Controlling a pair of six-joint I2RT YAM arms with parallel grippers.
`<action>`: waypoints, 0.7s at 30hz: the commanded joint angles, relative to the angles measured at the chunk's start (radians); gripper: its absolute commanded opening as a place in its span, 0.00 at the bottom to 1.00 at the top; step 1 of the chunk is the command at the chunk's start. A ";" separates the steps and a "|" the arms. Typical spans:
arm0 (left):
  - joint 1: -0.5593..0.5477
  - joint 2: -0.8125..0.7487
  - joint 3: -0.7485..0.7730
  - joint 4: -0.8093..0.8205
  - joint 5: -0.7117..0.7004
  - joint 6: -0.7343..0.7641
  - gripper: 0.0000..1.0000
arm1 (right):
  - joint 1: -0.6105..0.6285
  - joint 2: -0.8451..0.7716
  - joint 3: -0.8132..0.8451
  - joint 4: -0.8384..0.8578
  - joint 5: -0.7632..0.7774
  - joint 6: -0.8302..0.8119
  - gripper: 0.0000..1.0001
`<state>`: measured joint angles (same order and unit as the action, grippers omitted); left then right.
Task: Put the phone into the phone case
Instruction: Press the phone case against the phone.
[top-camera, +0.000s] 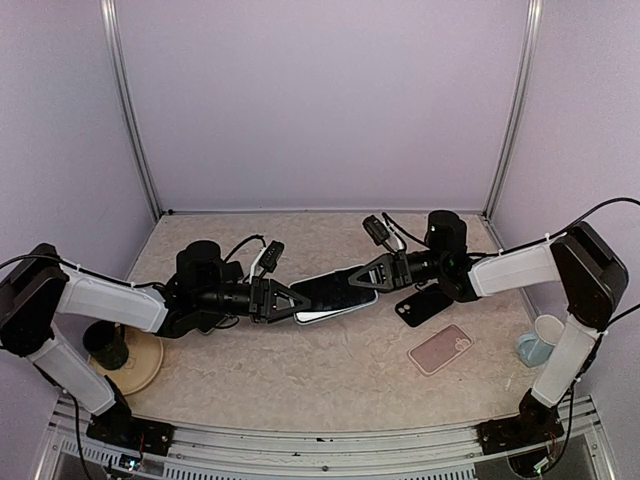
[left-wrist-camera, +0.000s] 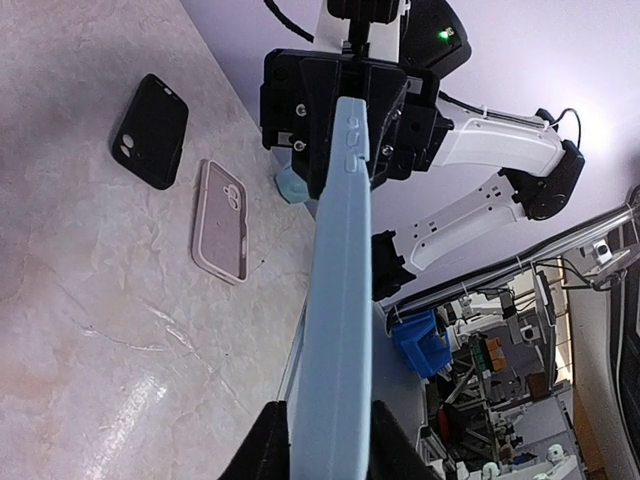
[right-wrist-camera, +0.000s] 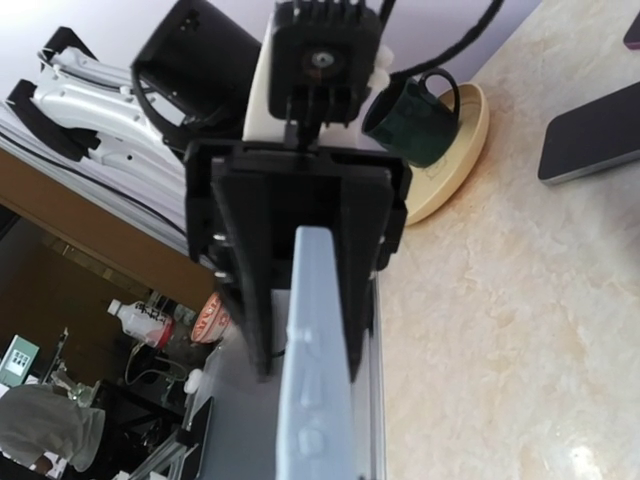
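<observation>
Bearing surface: the pale marbled desk (top-camera: 300, 375) carried everything loose.
Left arm (top-camera: 110, 300): stretched low from the near left toward mid-desk.
Right arm (top-camera: 510, 270): stretched in from the near right, meeting the other there.
Plate (top-camera: 145, 372): beige, at the near left beside the left arm.
Blue phone case (left-wrist-camera: 335, 300): hung above mid-desk between the arms, one end in the right grip, the other between the left's open fingers; both wrist views caught it edge-on, side buttons showing.
Phone (right-wrist-camera: 590, 135): in the right wrist view a dark slab with a grey edge lay flat on the desk off to one side of the held case. From above, a dark face with a pale near band filled the gap between the arms' tips; whether it sat in the case or beneath could not be told.
Black case (top-camera: 423, 305): flat on the desk under the right arm's wrist.
Pink case (top-camera: 440, 349): flat, just nearer than the black one, not touching it.
Mug (top-camera: 105, 345): dark green, upright on the plate.
Cup (top-camera: 540, 340): pale blue, at the right edge.
Left fingers (left-wrist-camera: 266, 450): closing on one end of the blue phone case.
Right fingers (top-camera: 362, 278): pressed together on its other end.
</observation>
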<state>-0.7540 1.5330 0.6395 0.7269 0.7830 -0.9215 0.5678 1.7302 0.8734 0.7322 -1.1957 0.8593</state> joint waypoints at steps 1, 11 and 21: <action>-0.016 0.008 0.000 0.037 0.050 -0.008 0.20 | -0.028 -0.036 0.006 0.038 0.089 -0.011 0.00; -0.016 -0.004 0.045 -0.109 -0.024 0.064 0.00 | -0.028 -0.044 0.027 -0.040 0.105 -0.055 0.00; -0.007 -0.062 0.046 -0.195 -0.133 0.134 0.00 | -0.013 -0.037 -0.018 0.057 -0.010 0.044 0.28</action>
<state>-0.7658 1.4994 0.6781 0.5835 0.7074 -0.8162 0.5541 1.7218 0.8715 0.7090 -1.1721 0.8669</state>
